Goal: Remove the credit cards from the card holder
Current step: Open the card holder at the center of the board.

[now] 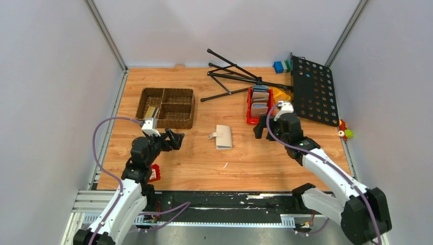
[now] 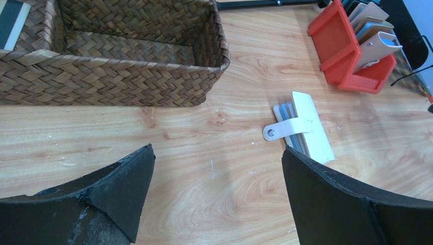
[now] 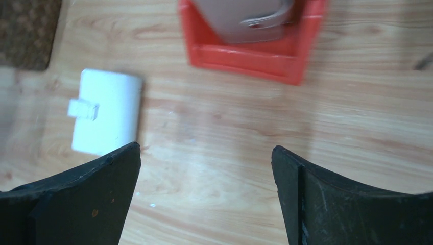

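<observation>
The card holder (image 1: 223,137) lies folded at mid-table, its strap tab pointing to 9 o'clock. I'd pin its spine with one gripper and lift the tab with the other. It is pale beige, with blue-grey layers at one edge. The left gripper (image 1: 176,139) at its 9 o'clock and the right gripper (image 1: 260,128) at 2 o'clock both gape, holding nothing.

The wooden counter (image 1: 255,163) carries a brown woven basket (image 1: 168,124) at far left. The folded beige card holder (image 1: 223,137) lies flat near the middle, with a red tray (image 1: 249,109) to its right. Behind them lie a folded black tripod (image 1: 232,76) and a perforated black panel (image 1: 314,92). A small white fleck (image 1: 225,165), perhaps paper, lies nearer.
</observation>
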